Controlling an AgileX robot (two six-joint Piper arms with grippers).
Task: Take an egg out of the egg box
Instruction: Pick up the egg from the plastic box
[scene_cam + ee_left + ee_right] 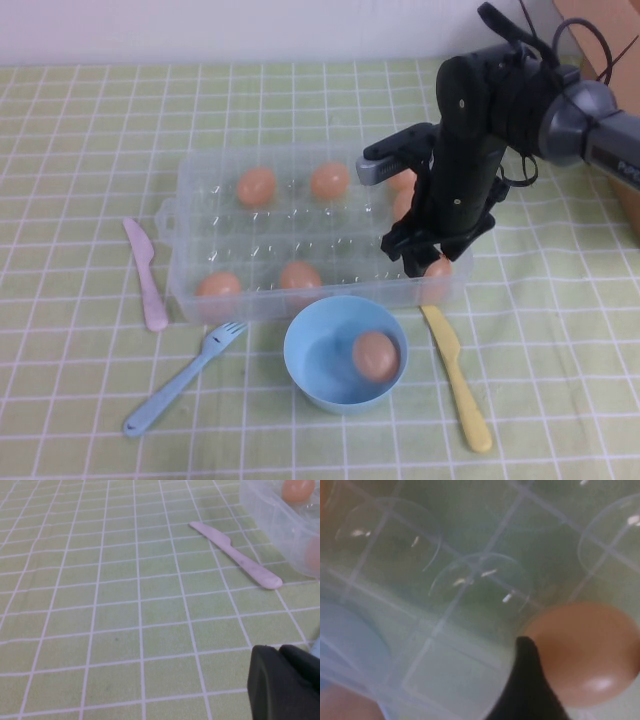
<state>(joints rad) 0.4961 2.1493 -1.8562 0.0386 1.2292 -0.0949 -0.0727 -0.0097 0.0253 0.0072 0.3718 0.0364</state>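
The clear plastic egg box [190, 200] lies mid-table with several tan-orange eggs in its cups. My right gripper [428, 262] is lowered into the box's front right corner, right at one egg [438, 267]. In the right wrist view that egg [585, 650] fills the near corner, over clear moulded cups of the egg box [470, 580]. My left gripper [277, 652] is shut and empty, low over the cloth left of the box, out of the high view. A corner of the box [270, 515] shows in the left wrist view.
A light-blue bowl [300, 335] in front of the box holds one egg [375, 355]. A pink knife [146, 272] lies left of the box, also in the left wrist view [235, 555]. A blue fork [180, 380] and a yellow knife [458, 378] flank the bowl.
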